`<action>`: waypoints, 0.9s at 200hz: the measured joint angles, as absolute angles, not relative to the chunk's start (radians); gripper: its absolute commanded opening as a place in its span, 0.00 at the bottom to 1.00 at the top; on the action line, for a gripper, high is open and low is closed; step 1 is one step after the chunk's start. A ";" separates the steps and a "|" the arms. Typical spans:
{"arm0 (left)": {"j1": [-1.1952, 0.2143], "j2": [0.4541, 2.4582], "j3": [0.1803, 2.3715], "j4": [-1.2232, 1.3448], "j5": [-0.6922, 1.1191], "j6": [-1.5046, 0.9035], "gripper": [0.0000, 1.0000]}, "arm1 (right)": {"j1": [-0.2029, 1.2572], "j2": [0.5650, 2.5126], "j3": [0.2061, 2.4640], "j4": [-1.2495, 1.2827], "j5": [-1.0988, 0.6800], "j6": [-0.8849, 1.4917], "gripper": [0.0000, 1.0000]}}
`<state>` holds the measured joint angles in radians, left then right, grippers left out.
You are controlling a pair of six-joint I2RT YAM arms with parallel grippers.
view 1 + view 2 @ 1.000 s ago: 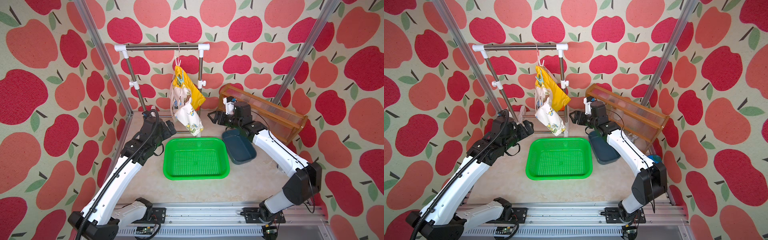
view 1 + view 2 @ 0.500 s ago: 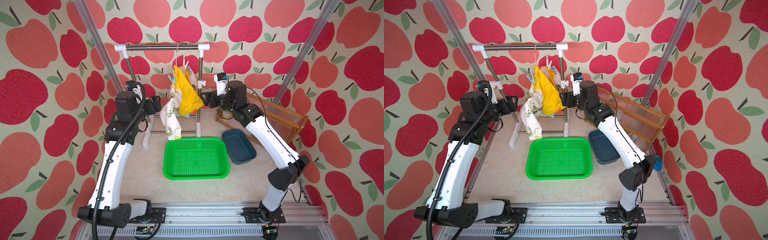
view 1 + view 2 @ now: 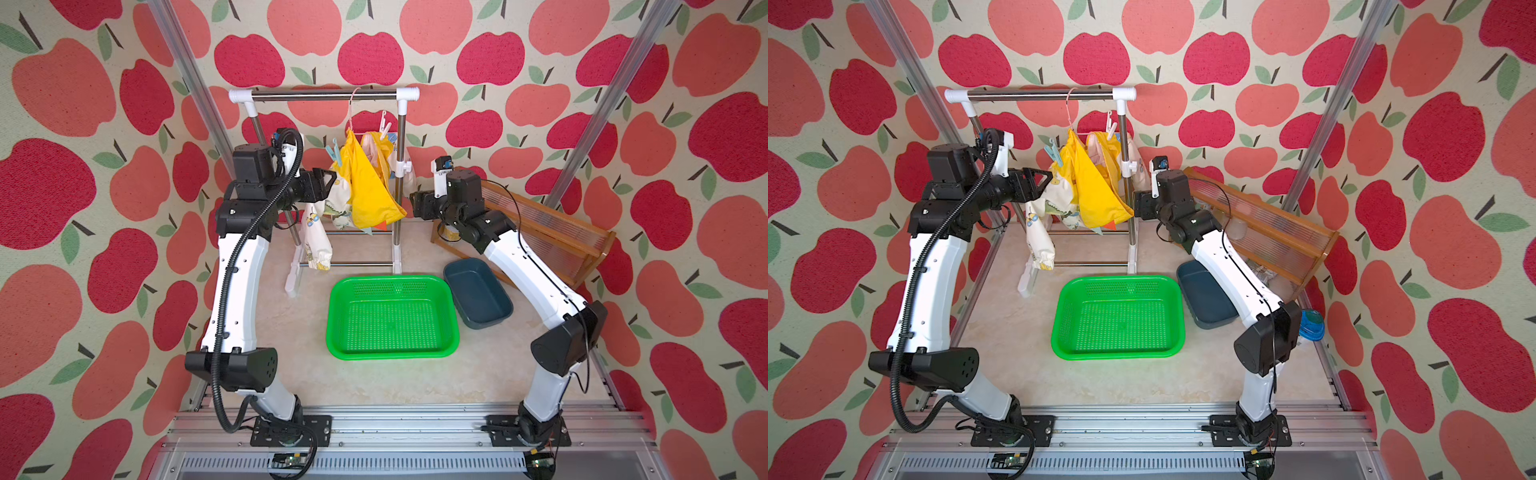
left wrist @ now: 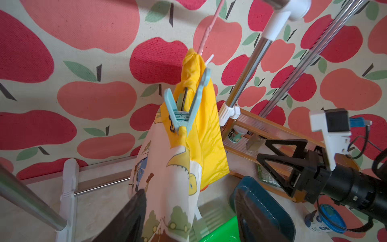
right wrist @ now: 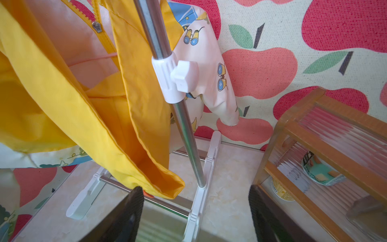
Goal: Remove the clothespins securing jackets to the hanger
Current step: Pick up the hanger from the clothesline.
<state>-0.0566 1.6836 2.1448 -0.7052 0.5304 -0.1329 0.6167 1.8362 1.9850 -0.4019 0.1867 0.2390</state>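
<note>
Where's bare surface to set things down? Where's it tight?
Free: beige tabletop between green perforated plastic basket and front aluminium rail; also the strip between basket and left arm. Crowded: dark blue tray beside basket, wooden shelf behind; jackets hang in steel rack.

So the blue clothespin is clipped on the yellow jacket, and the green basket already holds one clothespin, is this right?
Not quite: the green basket holds no clothespin, as both top views show. The blue clothespin is clipped on the yellow jacket, as the left wrist view shows.
</note>
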 measured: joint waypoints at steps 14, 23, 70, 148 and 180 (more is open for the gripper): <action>-0.057 1.731 2.157 -0.718 0.534 -0.120 0.62 | 0.604 1.833 1.966 -0.403 0.190 0.236 0.83; -0.056 1.759 2.167 -0.726 0.533 -0.114 0.59 | 0.596 1.832 1.953 -0.403 0.192 0.236 0.83; -0.052 1.856 2.257 -0.756 0.532 -0.076 0.44 | 0.574 1.815 1.907 -0.402 0.208 0.236 0.84; -0.076 1.927 2.365 -0.789 0.499 -0.008 0.08 | 0.547 1.805 1.901 -0.402 0.220 0.227 0.84; -0.121 1.943 2.389 -0.798 0.448 0.033 0.00 | 0.537 1.805 1.901 -0.402 0.220 0.216 0.84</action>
<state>-0.1215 1.9434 2.3886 -0.7982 0.4480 0.0334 0.5373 1.8053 1.9015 -0.4015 0.2195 0.2161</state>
